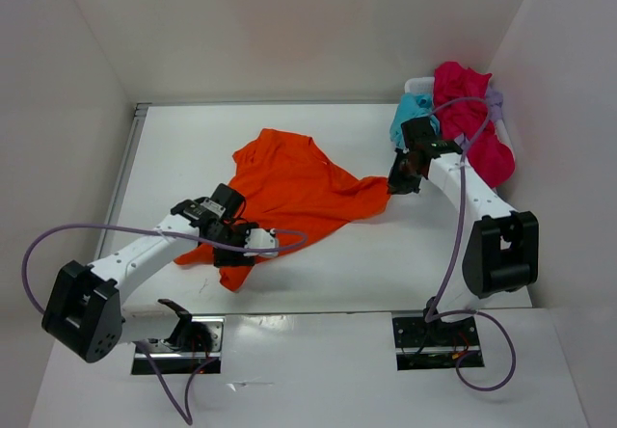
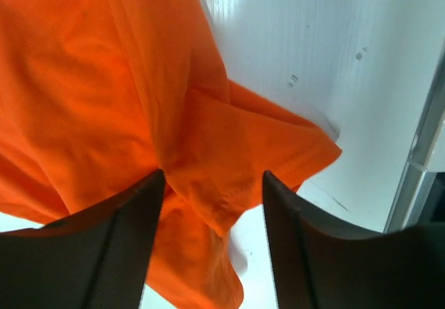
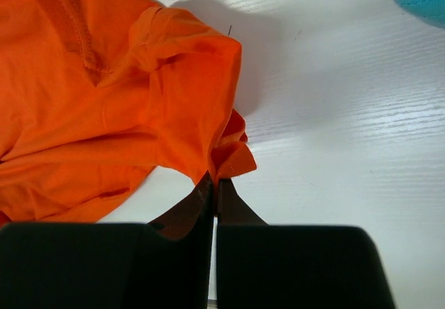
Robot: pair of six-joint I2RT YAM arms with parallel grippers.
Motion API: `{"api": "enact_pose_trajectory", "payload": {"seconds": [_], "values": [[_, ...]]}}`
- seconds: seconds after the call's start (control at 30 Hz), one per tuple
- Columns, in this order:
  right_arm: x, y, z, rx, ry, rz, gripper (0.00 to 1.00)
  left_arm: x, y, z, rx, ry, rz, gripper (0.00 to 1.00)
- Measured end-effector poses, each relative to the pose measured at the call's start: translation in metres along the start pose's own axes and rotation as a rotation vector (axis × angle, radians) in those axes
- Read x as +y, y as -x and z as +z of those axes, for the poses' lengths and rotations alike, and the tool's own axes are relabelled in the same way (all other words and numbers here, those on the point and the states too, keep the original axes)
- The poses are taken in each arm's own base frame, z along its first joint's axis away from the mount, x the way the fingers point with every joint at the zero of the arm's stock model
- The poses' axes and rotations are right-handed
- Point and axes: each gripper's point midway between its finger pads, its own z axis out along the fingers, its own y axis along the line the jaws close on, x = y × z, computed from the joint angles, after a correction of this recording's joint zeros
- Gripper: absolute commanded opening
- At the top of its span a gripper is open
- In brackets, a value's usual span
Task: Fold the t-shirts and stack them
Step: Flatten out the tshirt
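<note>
The orange t-shirt [image 1: 289, 182] lies crumpled across the middle of the table. My right gripper [image 3: 215, 182] is shut on the edge of its right corner [image 3: 233, 159], pinching the cloth between the fingertips. My left gripper [image 2: 212, 184] stands open over the shirt's near-left part [image 2: 208, 149], cloth bunched between its spread fingers [image 2: 132, 232]. The turquoise t-shirt [image 1: 410, 115], the magenta-red t-shirt [image 1: 472, 124] and a bit of the lavender t-shirt [image 1: 494, 98] are heaped at the back right.
A white mesh basket [image 1: 416, 85] holds the heap of shirts against the right wall. White walls close in the table on the left, back and right. A metal rail [image 2: 421, 149] runs along the table's left edge.
</note>
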Motion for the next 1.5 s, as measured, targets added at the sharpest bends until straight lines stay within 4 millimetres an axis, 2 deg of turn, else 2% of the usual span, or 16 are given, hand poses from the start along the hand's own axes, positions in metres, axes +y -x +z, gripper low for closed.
{"api": "enact_pose_trajectory", "payload": {"seconds": [0.07, 0.23, 0.47, 0.57, 0.6, 0.63, 0.8, 0.9, 1.07, 1.17, 1.27, 1.33, 1.4, 1.43, 1.47, 1.5], "values": [[0.001, 0.0, -0.001, -0.001, 0.004, 0.0, 0.0, 0.002, 0.0, 0.004, 0.006, -0.005, 0.0, 0.6], [-0.001, -0.003, -0.005, -0.006, 0.006, -0.004, 0.0, 0.009, -0.005, 0.008, 0.024, 0.019, 0.004, 0.6], [-0.005, -0.01, -0.004, 0.004, 0.0, -0.008, 0.0, 0.011, -0.017, 0.014, 0.061, 0.027, -0.017, 0.54], [-0.007, -0.012, -0.003, 0.008, -0.001, -0.009, 0.0, 0.012, -0.024, 0.013, 0.075, 0.026, -0.03, 0.47], [-0.007, -0.012, -0.003, 0.009, -0.001, -0.011, 0.0, 0.012, -0.027, 0.014, 0.082, 0.021, -0.029, 0.43], [-0.007, -0.013, -0.002, 0.01, 0.0, -0.012, 0.0, 0.011, -0.029, 0.014, 0.09, 0.016, -0.031, 0.33], [-0.005, -0.014, -0.003, 0.015, 0.01, -0.013, 0.0, 0.008, -0.04, 0.014, 0.112, -0.003, -0.043, 0.19], [-0.005, -0.014, -0.003, 0.015, 0.012, -0.015, 0.0, 0.004, -0.041, 0.014, 0.108, -0.021, -0.054, 0.02], [-0.004, -0.013, -0.005, 0.009, 0.018, -0.015, 0.0, -0.004, -0.036, 0.011, 0.089, -0.061, -0.067, 0.0], [-0.004, -0.012, -0.006, 0.006, 0.02, -0.02, 0.0, 0.003, -0.026, 0.002, 0.063, -0.05, -0.096, 0.0], [0.002, -0.002, -0.012, -0.006, 0.027, -0.029, 0.0, 0.033, -0.013, -0.019, 0.024, 0.037, -0.159, 0.0], [0.016, 0.023, -0.022, -0.042, 0.048, -0.037, 0.0, 0.068, -0.007, -0.041, -0.008, 0.146, -0.216, 0.0], [0.041, 0.065, -0.04, -0.116, 0.088, -0.043, 0.0, 0.115, -0.003, -0.074, -0.03, 0.302, -0.264, 0.0], [0.06, 0.099, -0.057, -0.184, 0.124, -0.046, 0.0, 0.151, 0.0, -0.101, -0.054, 0.431, -0.288, 0.0], [0.079, 0.131, -0.076, -0.261, 0.164, -0.049, 0.0, 0.177, 0.001, -0.126, -0.072, 0.531, -0.304, 0.0], [0.1, 0.17, -0.104, -0.377, 0.218, -0.053, 0.0, 0.207, 0.001, -0.16, -0.093, 0.65, -0.328, 0.0]]}}
